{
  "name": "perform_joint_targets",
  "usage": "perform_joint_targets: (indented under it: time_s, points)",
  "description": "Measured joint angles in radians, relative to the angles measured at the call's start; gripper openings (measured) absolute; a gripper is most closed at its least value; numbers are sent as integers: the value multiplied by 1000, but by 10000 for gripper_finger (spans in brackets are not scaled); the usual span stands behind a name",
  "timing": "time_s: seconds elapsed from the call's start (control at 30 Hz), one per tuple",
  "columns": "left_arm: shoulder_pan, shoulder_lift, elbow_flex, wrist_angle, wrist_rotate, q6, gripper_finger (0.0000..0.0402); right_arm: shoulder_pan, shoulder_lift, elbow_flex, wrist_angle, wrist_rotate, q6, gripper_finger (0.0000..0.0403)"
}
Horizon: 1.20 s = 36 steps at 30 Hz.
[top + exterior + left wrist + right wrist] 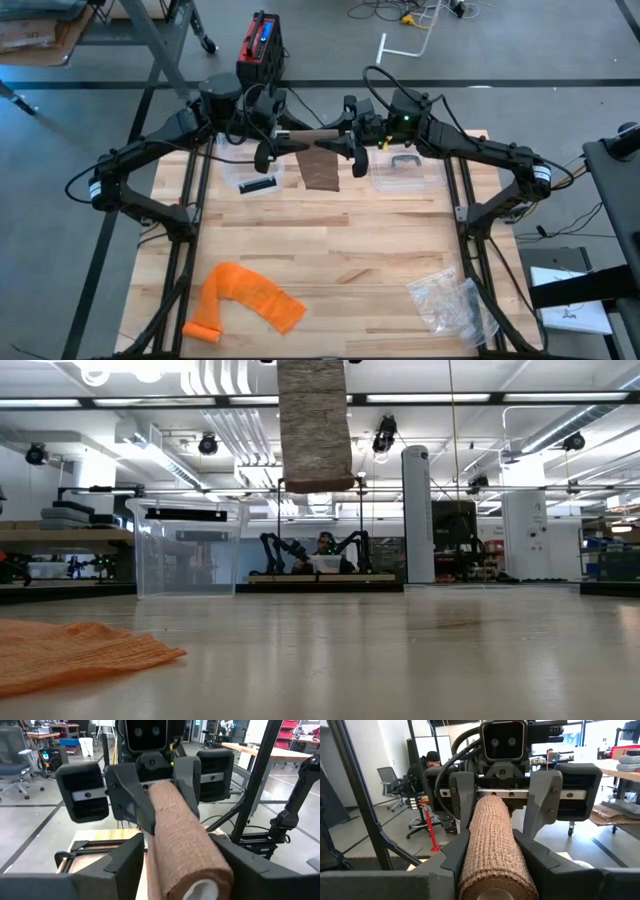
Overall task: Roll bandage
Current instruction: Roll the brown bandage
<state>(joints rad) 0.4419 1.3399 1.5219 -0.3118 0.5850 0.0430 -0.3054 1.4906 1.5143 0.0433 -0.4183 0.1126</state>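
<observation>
Held aloft over the far edge of the bench point(330, 240), midway along it — bandage point(318, 158), partly rolled. Roll lying horizontal, long axis running straight from one arm to the other, parallel to that far edge. Loose brown tail hanging down from the roll toward the wood, not reaching it in the low view.

Left end effector point(268, 148) at the roll's left end, right end effector point(352, 146) at its right end, facing each other along the axis. Equally near, so neither arm favoured.

Right fingers point(451, 851) partly closed, pressed against both sides of the roll — a firm hold, by the look of it. Left fingers point(124, 859) set wider, flanking the roll's end; whether touching or just loosened, cannot tell.

Judged as mid-roll: next turn depends on spinning about that shared axis, one end gripped while the other regrips, so the tail winds up square. Any tilt between the two ends likely to wind the tail on crooked.

Clear tub point(406, 170) and orange cloth point(245, 298) well apart from the work.
</observation>
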Motion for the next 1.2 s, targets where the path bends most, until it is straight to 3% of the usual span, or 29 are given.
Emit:
perform_joint_targets:
  time_s: [0.47,0.67,0.93,1.2]
  points:
    - [1,0,0,-2,-5,15,65,0,0,0,-1,29,45,121]
    - [0,0,0,-5,-4,123,66,0,0,0,0,31,233,141]
    - [-6,0,-1,-3,-52,281,64,0,0,2,-5,53,571,225]
    - [-17,0,-1,-2,-132,379,76,0,17,2,-2,59,680,265]
